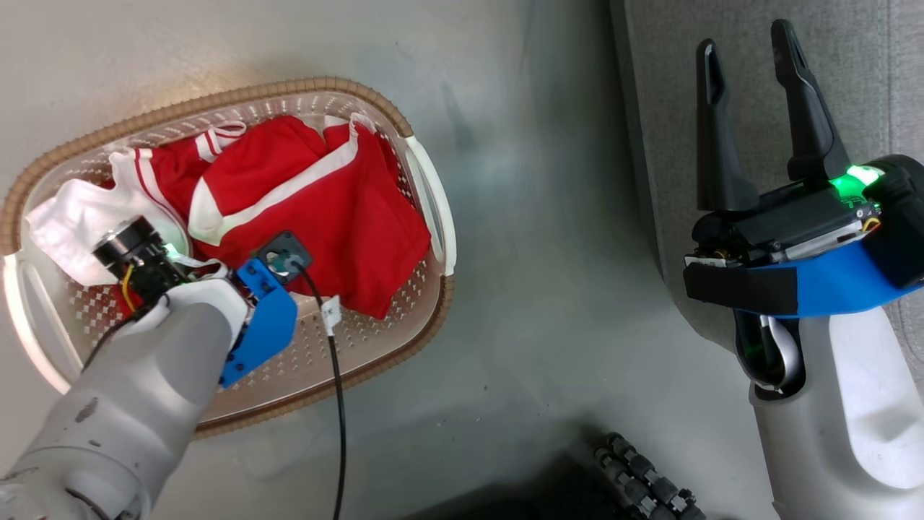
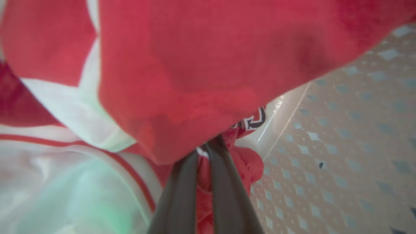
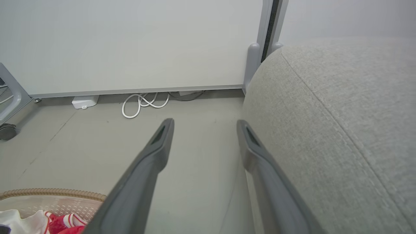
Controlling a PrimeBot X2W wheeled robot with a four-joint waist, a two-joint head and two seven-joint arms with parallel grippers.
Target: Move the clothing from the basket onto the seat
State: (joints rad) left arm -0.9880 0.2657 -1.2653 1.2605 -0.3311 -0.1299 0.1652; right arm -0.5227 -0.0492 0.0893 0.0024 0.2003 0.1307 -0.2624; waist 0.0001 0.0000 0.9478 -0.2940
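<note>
We see the left arm's pale forearm (image 1: 144, 375) slanting up from the lower left of the head view, its wrist bent down into the basket (image 1: 216, 101), which stands on the grey floor (image 1: 548, 253). The clothing (image 1: 310, 209) lies heaped inside the basket, red with white bands, with a bit of white fabric (image 1: 65, 217) at the left end. In the left wrist view we find the left gripper (image 2: 206, 146) with its two dark fingers almost together. A wad of red cloth is pinched in the narrow gap, and the tips are tucked under a fold of the garment, close to the basket's perforated wall. The right arm stands upright at the lower right of the head view. We see the right gripper (image 1: 745, 40) pointing up over the edge of the seat (image 1: 866, 87), fingers spread wide with nothing between them, well apart from the basket
</note>
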